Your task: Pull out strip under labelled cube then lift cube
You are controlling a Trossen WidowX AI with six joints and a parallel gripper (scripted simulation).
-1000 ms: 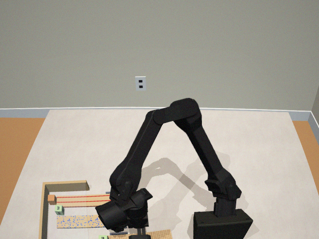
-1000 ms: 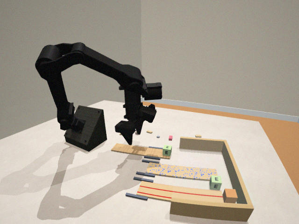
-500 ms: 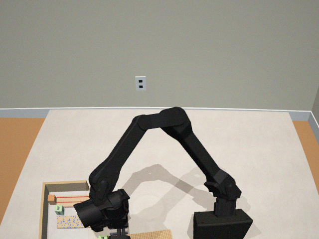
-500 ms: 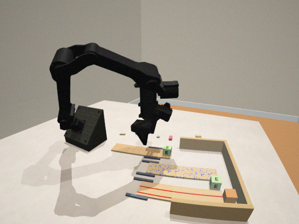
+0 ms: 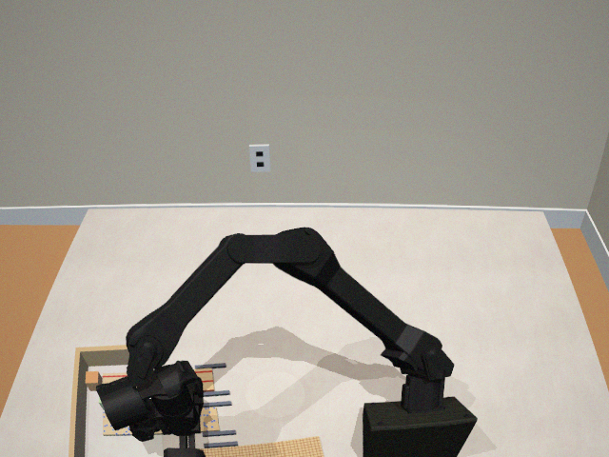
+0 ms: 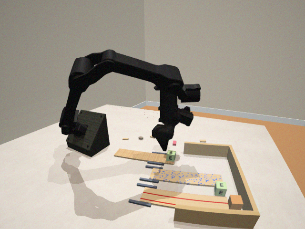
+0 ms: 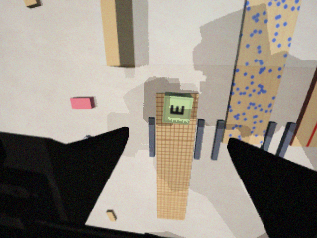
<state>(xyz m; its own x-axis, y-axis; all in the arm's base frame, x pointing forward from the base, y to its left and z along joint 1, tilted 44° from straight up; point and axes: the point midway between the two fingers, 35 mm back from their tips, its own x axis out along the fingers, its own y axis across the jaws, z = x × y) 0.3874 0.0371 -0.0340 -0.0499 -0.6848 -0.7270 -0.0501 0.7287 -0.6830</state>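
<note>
A green cube (image 6: 170,156) (image 7: 178,108) marked E rests on the far end of the grid-patterned strip (image 5: 275,447) (image 6: 137,155) (image 7: 173,198), which sticks out between its dark rails toward the arm base. My gripper (image 6: 164,149) (image 7: 177,137) is open and empty, above this strip, just base-side of the cube. A second green E cube (image 6: 220,189) stands by the far end of the blue-speckled strip (image 5: 211,418) (image 6: 179,176) (image 7: 258,74). In the top view the arm hides most of both cubes' area.
A red-lined strip (image 5: 206,373) (image 6: 187,196) lies beyond the speckled one, with an orange cube (image 5: 91,377) (image 6: 235,202) at its far end. A wooden wall (image 5: 77,403) (image 6: 214,218) (image 7: 111,40) borders the strips. A pink block (image 6: 174,142) (image 7: 81,103) lies aside.
</note>
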